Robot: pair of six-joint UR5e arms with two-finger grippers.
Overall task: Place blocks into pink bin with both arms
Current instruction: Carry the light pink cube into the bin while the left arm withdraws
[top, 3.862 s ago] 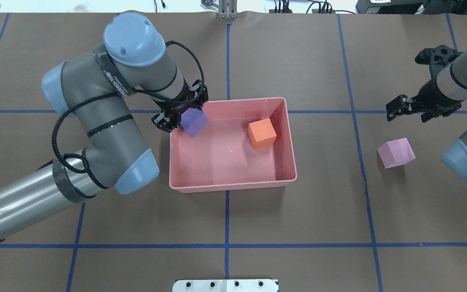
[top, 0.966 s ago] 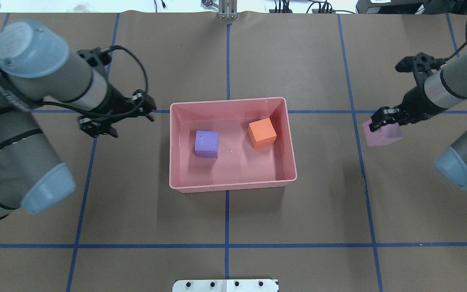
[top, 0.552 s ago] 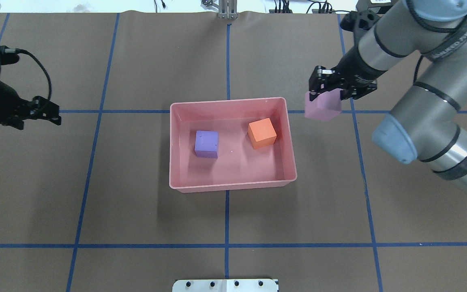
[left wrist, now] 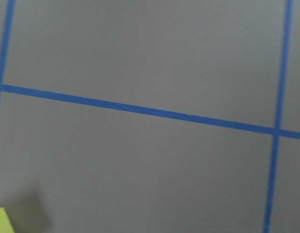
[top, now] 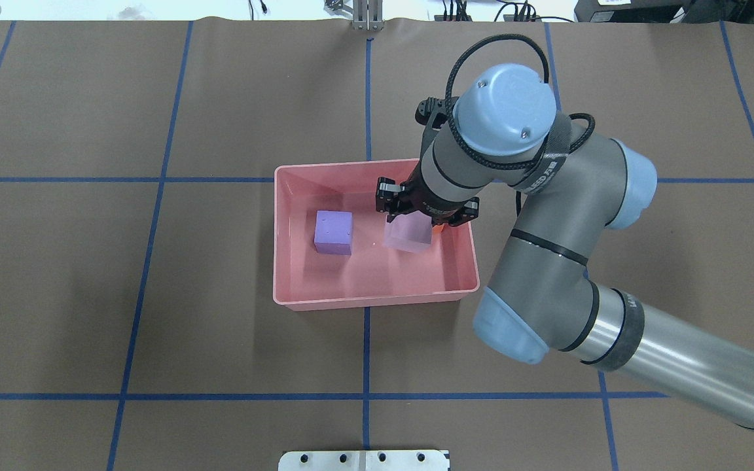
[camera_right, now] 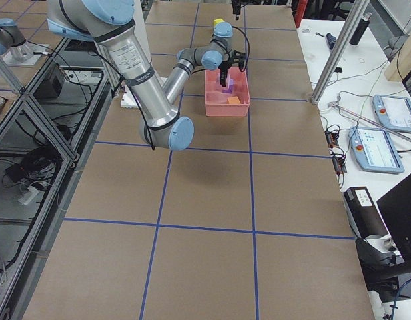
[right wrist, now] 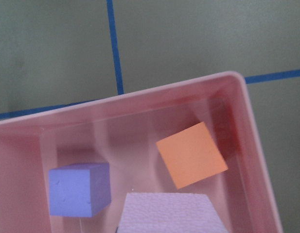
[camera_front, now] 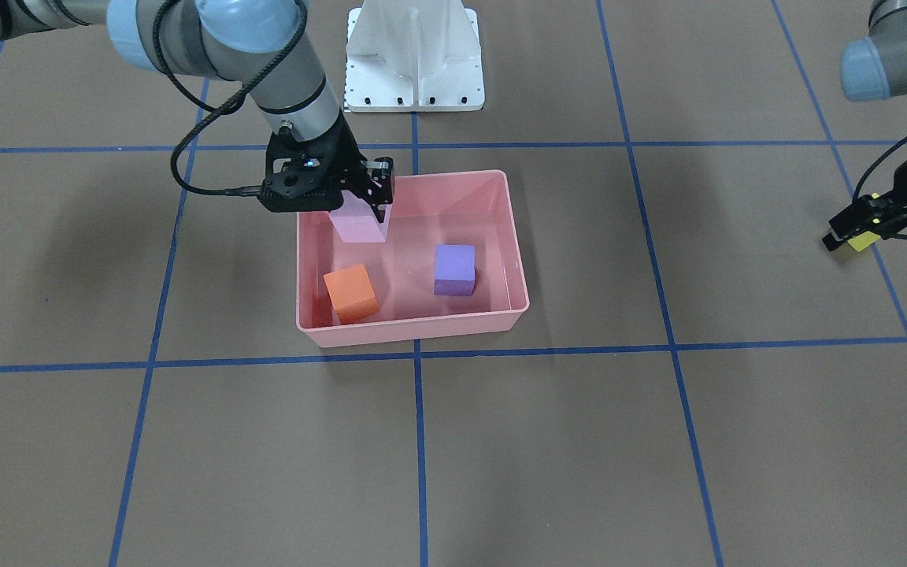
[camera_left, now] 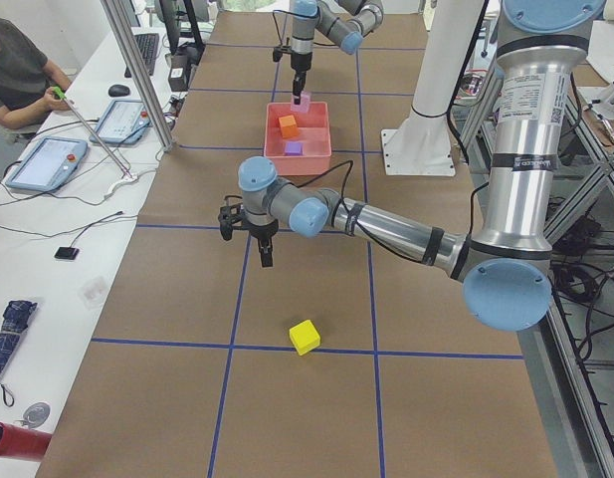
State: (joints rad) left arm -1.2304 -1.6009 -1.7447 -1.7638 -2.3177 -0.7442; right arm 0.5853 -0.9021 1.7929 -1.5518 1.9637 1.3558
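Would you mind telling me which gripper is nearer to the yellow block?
The left gripper: it hangs a short way from the yellow block, not touching it. The right gripper is far off over the pink bin, holding the light pink block.

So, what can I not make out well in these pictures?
Orange block: overhead view, nearly all hidden under the right gripper.
Yellow block: left wrist view, only a corner shows at the bottom edge.
Left gripper: overhead view, cut by the left edge; front view too small to tell open or shut.
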